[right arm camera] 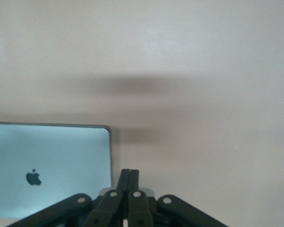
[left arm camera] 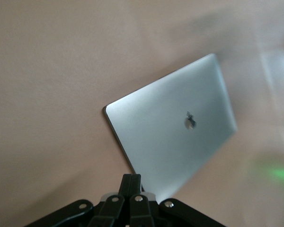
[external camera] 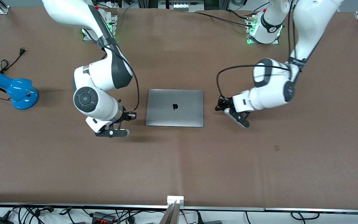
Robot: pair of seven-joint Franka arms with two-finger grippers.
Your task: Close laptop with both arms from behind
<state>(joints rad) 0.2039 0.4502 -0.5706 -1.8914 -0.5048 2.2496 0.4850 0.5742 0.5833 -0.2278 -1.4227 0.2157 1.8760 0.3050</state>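
Laptop [external camera: 175,107] lies mid-bench w/ lid flat down, logo up, so by the look of it the closing is done and what's left is a clean pull-away. Left pincer [external camera: 223,105] is held well above the bench at the laptop's edge toward the left arm's end of the bench, just beside it, not touching as far as the front view shows. In the left wrist view its fingers [left arm camera: 131,187] are pressed together w/ nothing between them. Right pincer [external camera: 130,116] sits just beside the laptop's edge toward the right arm's end, also apart from it; its fingers [right arm camera: 128,182] are pressed together too, empty.

To do this step well: lift both arms up first, then draw each back toward its own base, so no finger drags along the lid or nudges the laptop sideways. Keep both moves slow and roughly in step. Blue lamp [external camera: 14,90] stands well apart near the right arm's end, so it's no obstacle. Can't tell from these views whether the lid is fully seated.
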